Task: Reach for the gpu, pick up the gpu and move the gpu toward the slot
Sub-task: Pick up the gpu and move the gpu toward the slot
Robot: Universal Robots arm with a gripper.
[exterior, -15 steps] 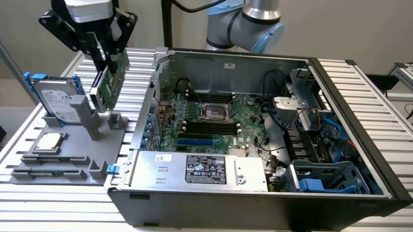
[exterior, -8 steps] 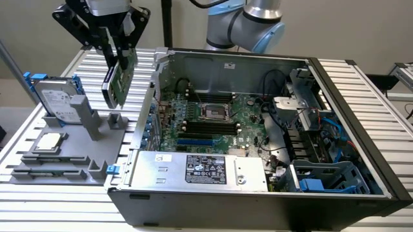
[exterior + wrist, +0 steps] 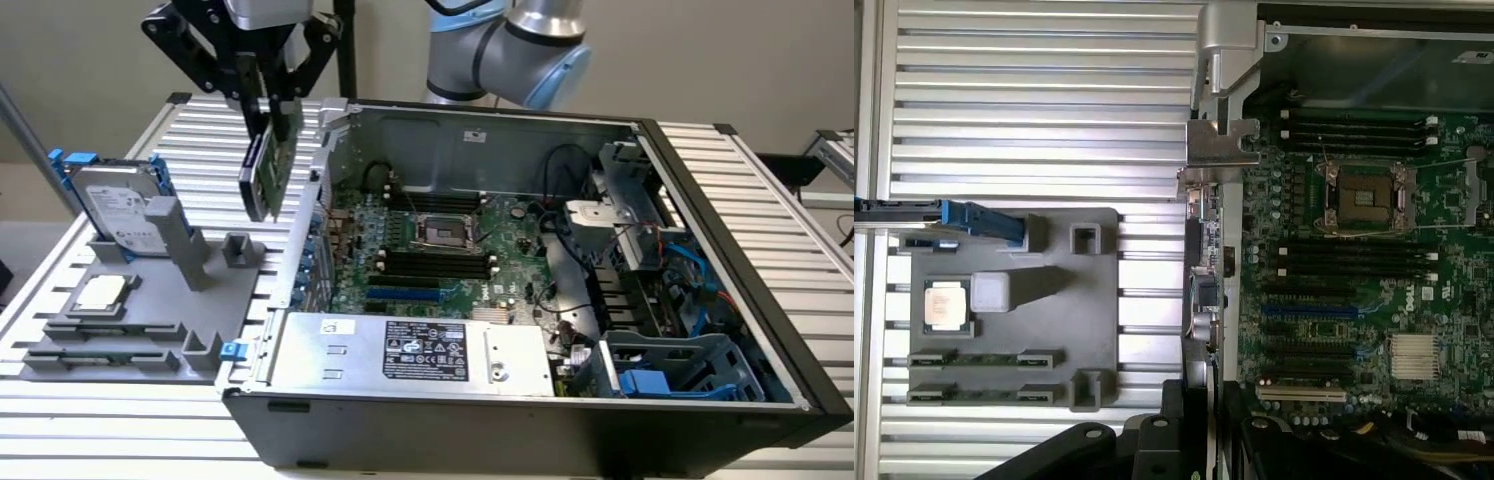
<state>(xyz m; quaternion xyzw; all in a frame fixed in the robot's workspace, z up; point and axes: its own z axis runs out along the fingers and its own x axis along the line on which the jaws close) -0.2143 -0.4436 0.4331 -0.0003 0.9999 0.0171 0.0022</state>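
Reach and pick-up judged done: the pincer (image 3: 267,100) was clamped on the top edge of the gpu (image 3: 268,170), which hung edge-down, clear of the grey fixture tray (image 3: 134,320). Card sat in the air just outside the open computer case (image 3: 534,420), near its wall on the exterior view's left. In the wrist view the gpu (image 3: 1199,290) ran beside the motherboard (image 3: 1354,290). The blue expansion slot (image 3: 404,296) was empty; transfer toward it unfinished.

We read "DELL" on the motherboard (image 3: 1374,300), while print on the power supply's label (image 3: 426,350) and hard drive's label (image 3: 118,212) stays illegible.
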